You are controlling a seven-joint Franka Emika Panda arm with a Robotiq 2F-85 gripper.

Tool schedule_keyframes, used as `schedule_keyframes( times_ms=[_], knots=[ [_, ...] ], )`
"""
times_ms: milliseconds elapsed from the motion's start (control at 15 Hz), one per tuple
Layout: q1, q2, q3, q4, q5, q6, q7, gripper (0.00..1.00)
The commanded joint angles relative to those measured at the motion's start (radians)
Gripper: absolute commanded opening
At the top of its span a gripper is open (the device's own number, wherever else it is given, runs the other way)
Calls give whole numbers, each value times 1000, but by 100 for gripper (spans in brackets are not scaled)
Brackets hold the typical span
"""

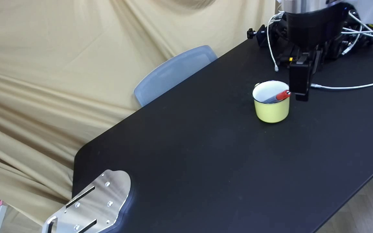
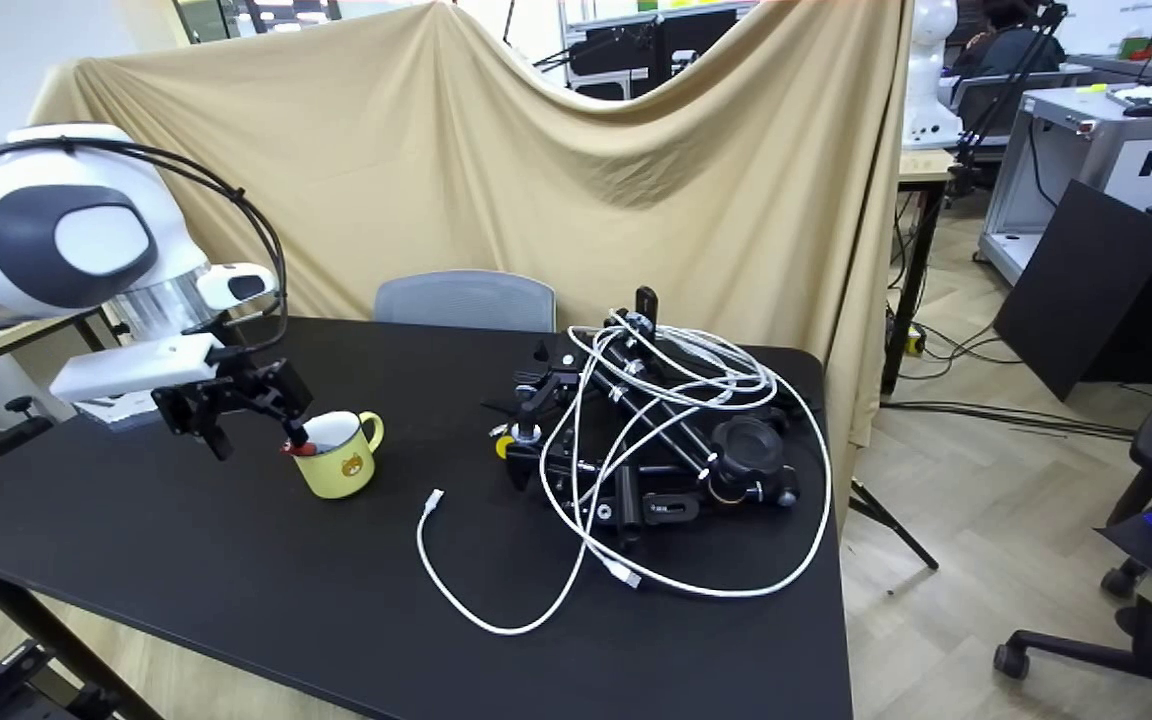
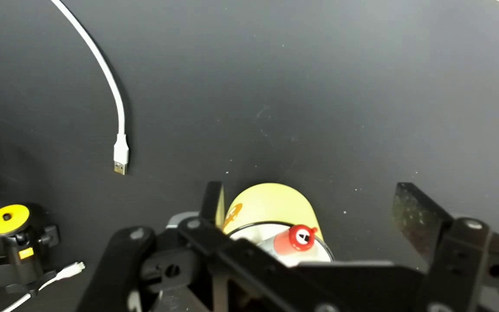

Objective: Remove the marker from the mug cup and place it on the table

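Note:
The pale yellow-green mug cup stands upright on the black table; it also shows in an exterior view and the wrist view. The marker leans inside it, its red end at the rim and its greyish body in the white inside; the lower end is hidden. The red end shows in both exterior views. My gripper is open, with nothing between its fingers. In an exterior view the gripper hangs beside the cup on its marker side, above the table.
A black clamp stand with coiled white cable lies on the table, on the cup's handle side. A cable plug lies near the cup. A grey chair stands at one edge. A metal plate shows low in an exterior view.

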Motion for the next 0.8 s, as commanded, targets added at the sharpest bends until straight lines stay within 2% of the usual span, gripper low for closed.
schedule_keyframes(
  times_ms=[0, 267, 467, 600, 733],
  knots=[
    [-4, 61, -2, 39, -80, 69, 92, 100],
    [0, 104, -13, 59, -194, 138, 176, 100],
    [9, 128, -20, 75, -244, 150, 220, 100],
    [14, 140, -19, 81, -215, 142, 205, 74],
    [16, 147, -15, 82, -178, 133, 181, 60]
  ],
)
